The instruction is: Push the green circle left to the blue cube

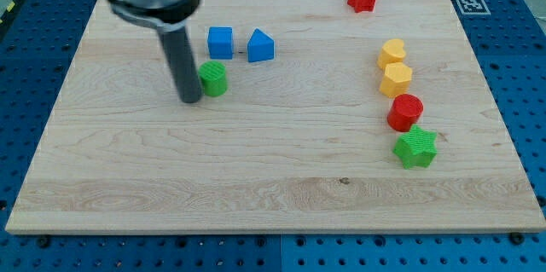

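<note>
Just below the blue cube (220, 42), toward the view's bottom, sat the green circle (213, 78) on the wooden board (256, 161). My tip (189, 100) touched the circle's left side (a bare rod, so no jaws to spread or close). A blue triangular block (260, 46) stood right of the cube.

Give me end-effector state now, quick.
No gripper: my tip is a bare rod end, holding nothing, touching or nearly touching the green circle's left side, below-left of the blue cube.
</note>
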`<action>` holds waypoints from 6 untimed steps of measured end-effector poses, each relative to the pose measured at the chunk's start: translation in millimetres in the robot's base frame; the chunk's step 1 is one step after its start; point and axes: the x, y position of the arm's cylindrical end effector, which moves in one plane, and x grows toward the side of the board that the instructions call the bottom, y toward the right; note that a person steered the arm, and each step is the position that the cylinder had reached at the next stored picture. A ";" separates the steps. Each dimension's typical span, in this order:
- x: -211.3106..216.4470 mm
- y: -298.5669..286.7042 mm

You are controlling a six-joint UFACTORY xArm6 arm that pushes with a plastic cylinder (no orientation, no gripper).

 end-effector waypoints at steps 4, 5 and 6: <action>2.7 59.4; -15.5 46.0; -25.1 26.7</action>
